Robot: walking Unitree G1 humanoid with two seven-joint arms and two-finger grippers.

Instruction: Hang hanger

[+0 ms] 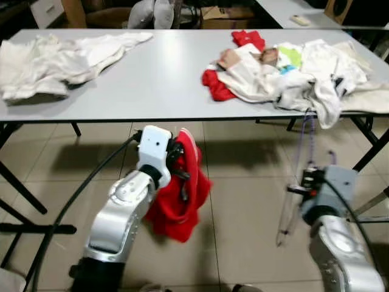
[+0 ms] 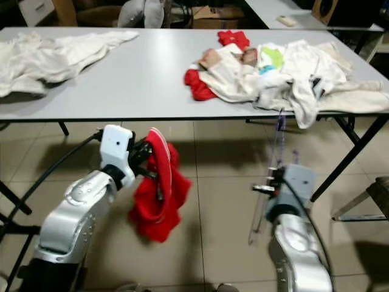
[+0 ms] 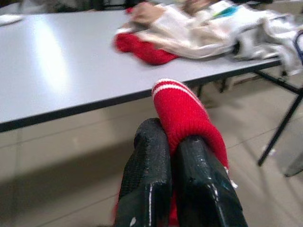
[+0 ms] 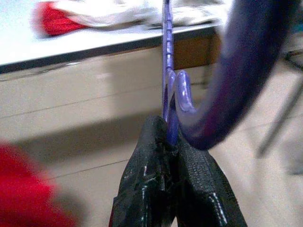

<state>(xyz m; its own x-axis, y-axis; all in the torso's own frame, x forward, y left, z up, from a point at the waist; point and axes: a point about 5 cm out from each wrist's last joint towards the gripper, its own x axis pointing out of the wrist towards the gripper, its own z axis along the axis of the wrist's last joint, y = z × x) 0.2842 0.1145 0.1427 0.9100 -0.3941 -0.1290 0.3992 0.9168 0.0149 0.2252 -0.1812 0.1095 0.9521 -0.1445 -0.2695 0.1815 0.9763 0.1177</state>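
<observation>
Now we grip a red garment (image 1: 179, 204) in our left end effector (image 1: 177, 159), centre frame; right end effector (image 4: 166, 137) clamps the hanger (image 1: 298, 176), lower right; threading comes next.

A bench (image 1: 152, 79) stands ahead of the robot. On its left end lies a spread cloth (image 1: 55, 58); on its right end sits a heap of clothes (image 1: 292, 73) (one piece hangs over the front edge). Before the bench, above the floor (image 1: 243, 201), a garment (image 1: 179, 194) hangs left and a hanger (image 1: 298, 176) stands right.

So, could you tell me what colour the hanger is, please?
Translucent purple hanger, clearest in the right wrist view.
</observation>
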